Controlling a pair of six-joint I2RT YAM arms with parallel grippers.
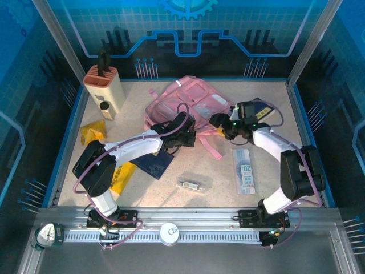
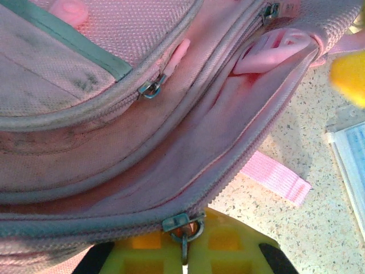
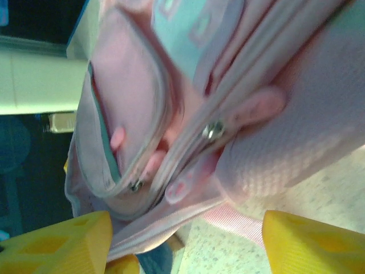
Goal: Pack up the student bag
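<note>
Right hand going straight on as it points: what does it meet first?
The student bag: its zipped pink edge lies straight ahead of the open right hand, probably very close, though depth is unclear.

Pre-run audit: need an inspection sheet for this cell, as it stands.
Surface: speckled table, partly covered.
Job's things: pink student bag lying flat towards the back, one zip pocket gaping.
Clutter: beige holder, yellow packet, dark blue booklet, clear pack marked 20, small clear item.
Claws: left claw shut on zip pull; right claw open at the bag's edge.
Cables: purple cables along both arms, no snag seen.
Surroundings: blue printed walls, aluminium frame.
</note>
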